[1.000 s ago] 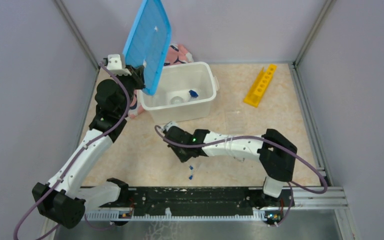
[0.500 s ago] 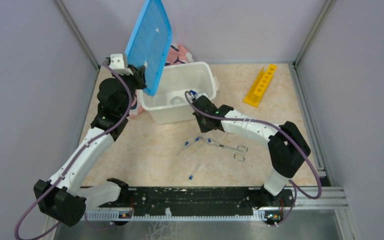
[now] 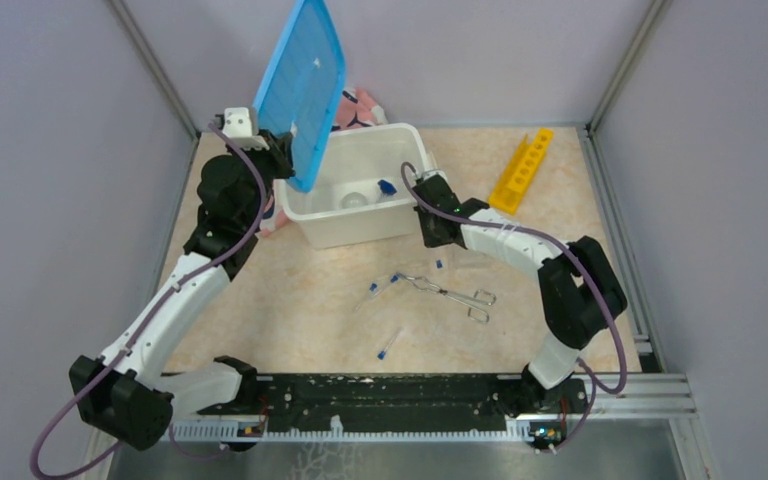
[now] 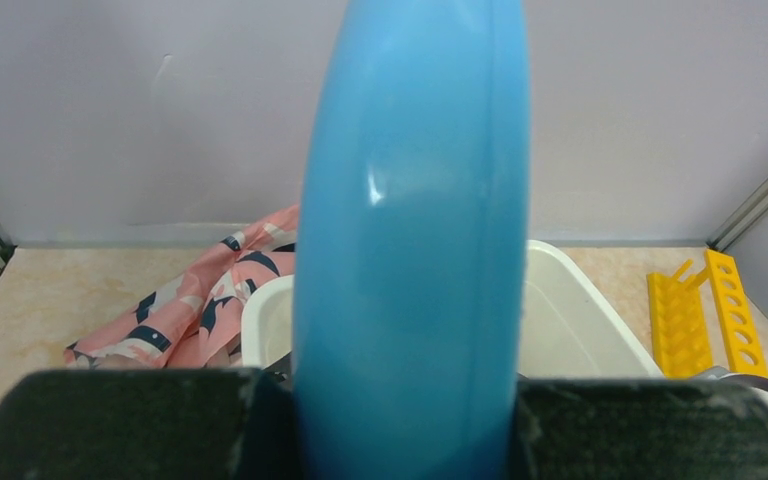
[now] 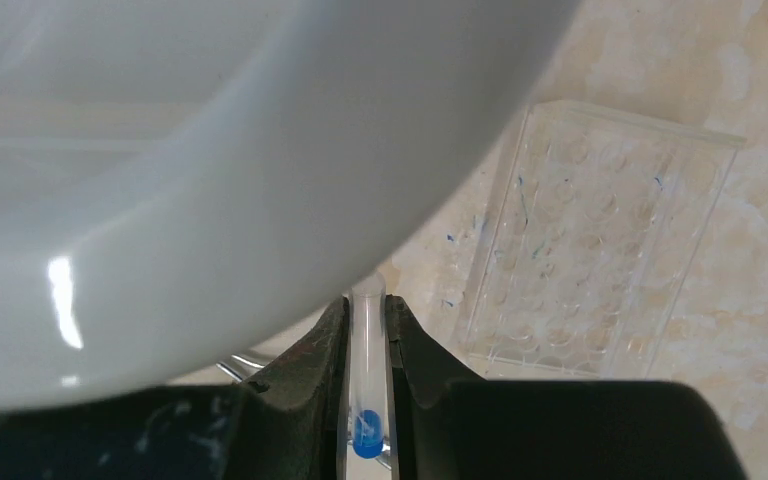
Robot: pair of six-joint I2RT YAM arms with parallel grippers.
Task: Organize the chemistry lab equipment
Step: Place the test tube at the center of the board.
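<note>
- No text, label, brand, number or sign can be read in any view.
- The blue lid [image 3: 300, 85], white bin [image 3: 355, 222] and yellow rack [image 3: 521, 170] show plain surfaces.
- Blue specks on the clear plate [image 5: 600, 240] form no legible characters.

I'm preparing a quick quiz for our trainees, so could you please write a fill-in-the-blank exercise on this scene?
The lid that the left gripper holds is ____. The rack at the far right is ____. The tongs lie on the table, held by ____ gripper. The right gripper is ____ on a clear tube.
Missing words: blue, yellow, neither, shut.
</note>
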